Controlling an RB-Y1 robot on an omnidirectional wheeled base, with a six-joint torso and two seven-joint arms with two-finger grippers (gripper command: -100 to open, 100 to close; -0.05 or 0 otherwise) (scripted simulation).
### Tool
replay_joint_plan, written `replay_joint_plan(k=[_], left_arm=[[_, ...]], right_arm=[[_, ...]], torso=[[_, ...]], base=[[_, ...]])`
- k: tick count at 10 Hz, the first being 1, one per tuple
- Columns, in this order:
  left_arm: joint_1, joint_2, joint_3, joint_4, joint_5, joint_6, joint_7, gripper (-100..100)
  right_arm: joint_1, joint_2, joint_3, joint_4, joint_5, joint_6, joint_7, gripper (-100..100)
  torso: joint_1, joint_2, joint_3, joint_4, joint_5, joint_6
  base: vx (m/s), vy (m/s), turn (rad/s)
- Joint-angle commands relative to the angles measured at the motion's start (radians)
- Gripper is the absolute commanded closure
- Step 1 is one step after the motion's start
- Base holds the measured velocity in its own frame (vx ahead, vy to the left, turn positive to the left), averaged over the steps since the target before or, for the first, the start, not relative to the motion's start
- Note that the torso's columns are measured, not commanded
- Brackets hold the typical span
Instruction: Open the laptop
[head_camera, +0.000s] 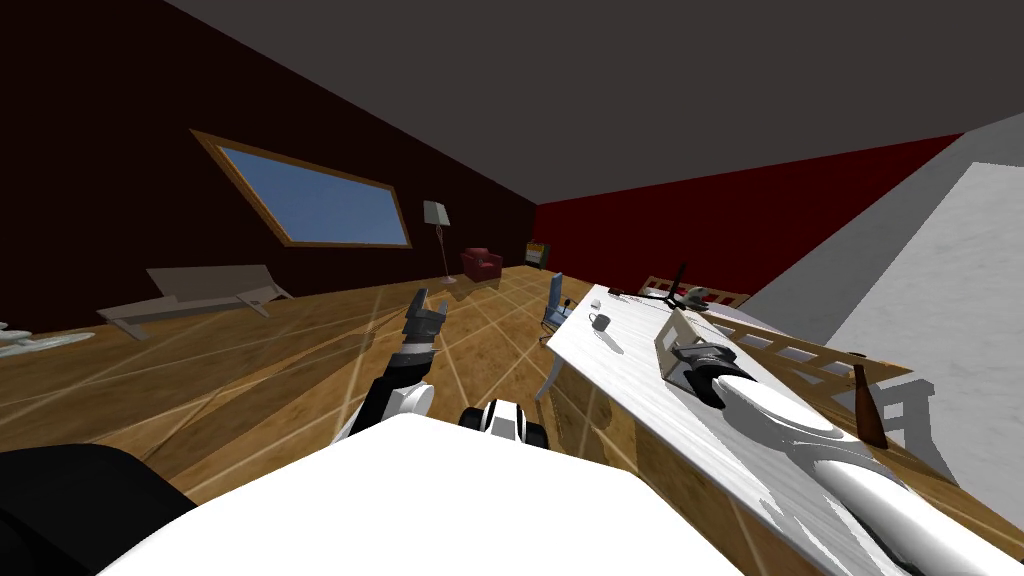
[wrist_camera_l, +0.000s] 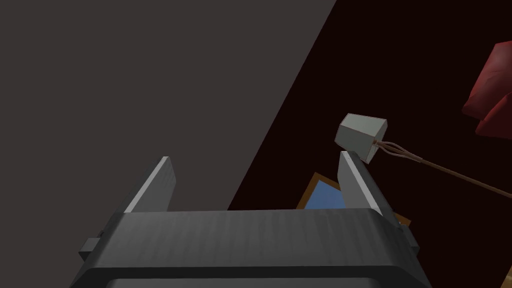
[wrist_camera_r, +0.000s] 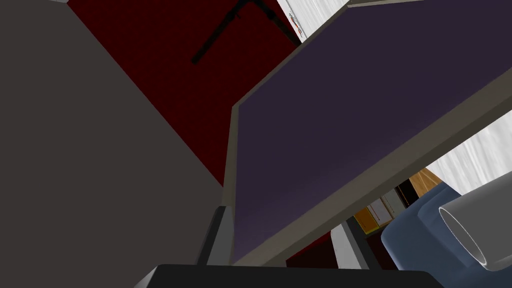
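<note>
- Far left: a low pale grey seat (head_camera: 195, 290) on the wood floor (head_camera: 250, 380), below a wood-framed window (head_camera: 315, 205).
- Our left gripper (head_camera: 430, 305) is held up over the floor, well apart from the table. Its jaws are wide open, w/ nothing btwn the fingers (wrist_camera_l: 160, 182).
- Just past it stands a floor lamp (head_camera: 437, 215) w/ a pale shade, then a red armchair (head_camera: 481, 263) by the far wall.
- A blue chair (head_camera: 553, 298) sits at the far left end of the white table (head_camera: 620, 370).
- A grey mug (head_camera: 600, 321) stands upright on the table near that end.
- The laptop (head_camera: 672, 340) is further right on the table, approx mid-length, w/ its lid already raised. The right wrist view shows a dark purple screen w/ a grey bezel.
- Our right gripper (head_camera: 697, 358) is at the lid's near corner and open around it. One finger (wrist_camera_r: 217, 235) lies against the lid's side edge, the other is on the opposite side, and the lid is btwn them.
- Right of the table is a brown bottle (head_camera: 868, 405), upright; we can't tell what it stands on.
</note>
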Motion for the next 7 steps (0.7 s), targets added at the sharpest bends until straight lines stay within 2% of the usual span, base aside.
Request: replay_joint_plan(k=[1,2,3,4,5,6,7], left_arm=[[0.000,0.000,0.000,0.000,0.000,0.000,0.000,0],[0.000,0.000,0.000,0.000,0.000,0.000,0.000,0],[0.000,0.000,0.000,0.000,0.000,0.000,0.000,0],[0.000,0.000,0.000,0.000,0.000,0.000,0.000,0],[0.000,0.000,0.000,0.000,0.000,0.000,0.000,0],[0.000,0.000,0.000,0.000,0.000,0.000,0.000,0],[0.000,0.000,0.000,0.000,0.000,0.000,0.000,0]], right_arm=[[0.062,0.034,-0.095,-0.045,-0.005,-0.048,0.053,100],[0.091,0.066,-0.128,-0.083,0.001,-0.093,0.085,100],[0.114,0.066,-0.156,-0.084,0.001,-0.093,0.090,100],[0.117,0.066,-0.176,-0.084,0.001,-0.093,0.090,100],[0.163,0.097,-0.216,-0.122,0.007,-0.138,0.127,100],[0.168,0.097,-0.246,-0.122,0.007,-0.138,0.127,100],[0.168,0.097,-0.255,-0.122,0.007,-0.138,0.127,100]], torso=[[0.000,-0.001,0.000,-0.002,-0.002,0.002],[-0.001,0.001,0.001,0.000,-0.001,0.001],[0.001,0.001,0.001,0.000,-0.001,0.000],[0.000,0.001,0.001,-0.001,-0.002,-0.001],[-0.002,0.003,0.002,0.001,-0.001,0.000],[0.000,0.002,0.002,0.000,-0.001,0.002],[-0.001,0.002,0.002,0.000,-0.001,0.002]], base=[[0.105,0.034,-0.067],[0.120,0.044,-0.134],[0.103,0.033,-0.059],[0.043,0.017,0.020],[0.091,0.028,-0.078],[0.091,0.026,-0.083],[0.032,0.014,-0.024]])
